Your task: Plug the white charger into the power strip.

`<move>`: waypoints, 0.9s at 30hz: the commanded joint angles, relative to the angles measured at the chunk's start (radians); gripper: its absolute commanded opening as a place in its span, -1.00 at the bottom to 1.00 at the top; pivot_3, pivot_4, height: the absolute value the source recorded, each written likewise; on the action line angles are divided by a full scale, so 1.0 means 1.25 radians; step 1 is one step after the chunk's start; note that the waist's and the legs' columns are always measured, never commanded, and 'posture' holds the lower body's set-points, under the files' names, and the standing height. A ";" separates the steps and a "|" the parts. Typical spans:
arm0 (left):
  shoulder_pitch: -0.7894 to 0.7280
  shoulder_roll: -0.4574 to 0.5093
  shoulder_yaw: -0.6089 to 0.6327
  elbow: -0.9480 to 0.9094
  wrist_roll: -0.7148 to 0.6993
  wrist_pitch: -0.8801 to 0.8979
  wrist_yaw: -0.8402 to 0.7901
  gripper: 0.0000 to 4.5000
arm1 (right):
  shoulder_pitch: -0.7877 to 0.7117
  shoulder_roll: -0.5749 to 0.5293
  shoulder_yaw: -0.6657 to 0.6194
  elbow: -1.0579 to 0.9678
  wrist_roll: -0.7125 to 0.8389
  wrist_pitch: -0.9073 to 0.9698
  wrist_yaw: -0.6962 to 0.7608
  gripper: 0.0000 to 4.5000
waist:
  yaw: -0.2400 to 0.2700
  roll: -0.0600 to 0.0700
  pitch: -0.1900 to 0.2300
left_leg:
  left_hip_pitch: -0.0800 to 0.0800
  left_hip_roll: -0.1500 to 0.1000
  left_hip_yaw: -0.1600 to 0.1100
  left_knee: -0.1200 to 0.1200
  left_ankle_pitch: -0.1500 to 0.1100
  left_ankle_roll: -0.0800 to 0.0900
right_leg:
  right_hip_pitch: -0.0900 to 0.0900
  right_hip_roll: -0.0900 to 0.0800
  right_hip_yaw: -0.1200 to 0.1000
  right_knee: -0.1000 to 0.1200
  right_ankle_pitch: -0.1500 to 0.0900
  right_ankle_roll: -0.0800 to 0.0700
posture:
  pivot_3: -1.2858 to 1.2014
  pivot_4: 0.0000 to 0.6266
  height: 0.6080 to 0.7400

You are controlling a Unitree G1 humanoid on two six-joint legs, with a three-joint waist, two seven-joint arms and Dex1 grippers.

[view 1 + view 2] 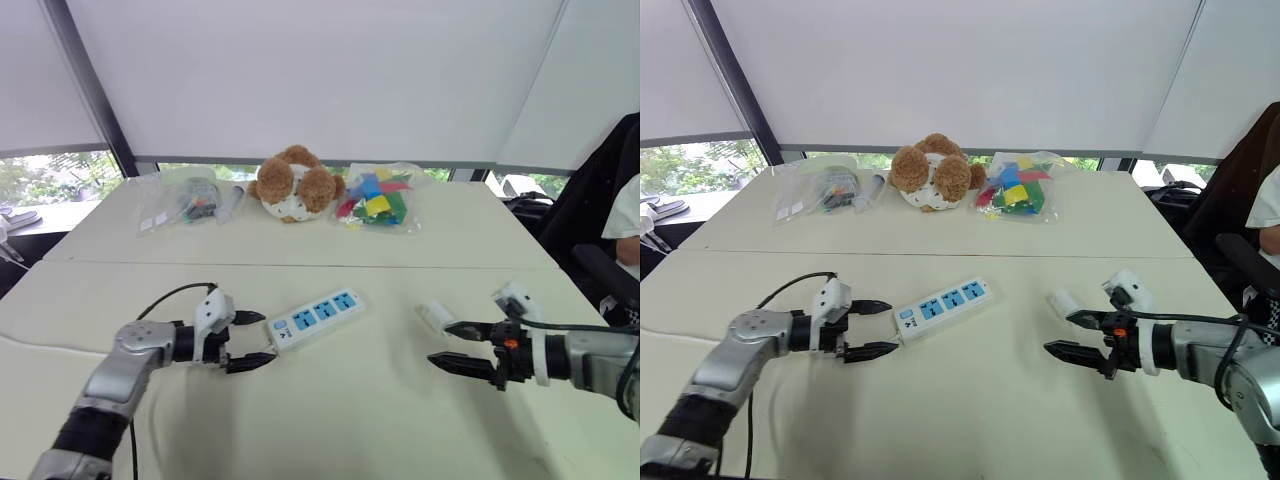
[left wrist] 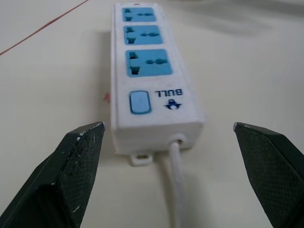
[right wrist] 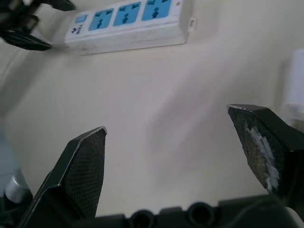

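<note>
Charger (image 1: 434,315) lies on the table (image 1: 350,420) just at ten o'clock of the right gripper (image 1: 462,346), fingers wide and empty, while the power strip (image 1: 315,319), long axis toward two o'clock, starts between the left gripper's (image 1: 248,341) wide fingers.

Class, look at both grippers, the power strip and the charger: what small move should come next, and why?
Probably the right gripper should ease forward around the white charger, which lies loose on the table just beyond its open fingers. The open left gripper already faces the power strip at its switch end.
</note>
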 commanded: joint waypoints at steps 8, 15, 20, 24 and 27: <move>-0.095 -0.124 -0.027 0.229 0.073 -0.181 0.042 1.00 | -0.001 0.007 -0.025 -0.075 0.038 0.020 -0.049 0.98 | 0.000 0.000 0.000 | -0.004 0.000 -0.001 0.008 -0.001 0.001 | 0.000 0.000 0.000 0.001 0.001 0.002 | 0.03 -0.52 0.98; -0.114 -0.135 -0.027 0.247 0.075 -0.204 0.014 0.35 | -0.003 -0.008 -0.057 -0.081 0.056 0.038 -0.057 1.00 | 0.004 0.000 0.000 | -0.004 -0.001 -0.001 0.008 -0.001 0.001 | 0.001 0.000 0.000 0.001 0.001 0.002 | 0.03 -0.52 0.98; -0.127 -0.100 -0.054 0.201 0.070 -0.176 -0.083 0.35 | -0.074 -0.031 -0.057 -0.043 0.062 0.137 -0.129 1.00 | 0.001 0.000 0.000 | -0.004 -0.001 -0.002 0.008 -0.001 0.001 | 0.000 0.000 0.000 0.001 0.001 0.002 | 0.03 -0.52 0.98; -0.138 -0.049 -0.114 0.191 0.112 -0.220 -0.194 0.35 | -0.242 -0.142 0.059 0.091 0.023 0.217 -0.078 1.00 | 0.000 0.001 0.000 | -0.006 -0.001 -0.001 0.008 -0.001 0.001 | -0.002 0.000 0.000 0.001 0.002 0.002 | 0.03 -0.52 0.98; -0.161 -0.044 -0.133 0.218 0.119 -0.232 -0.227 0.35 | -0.395 -0.200 0.241 0.222 -0.096 0.175 -0.002 1.00 | -0.002 0.001 -0.001 | -0.007 0.000 -0.001 0.008 -0.001 0.001 | -0.003 0.000 -0.001 0.001 0.001 0.002 | 0.03 -0.52 0.98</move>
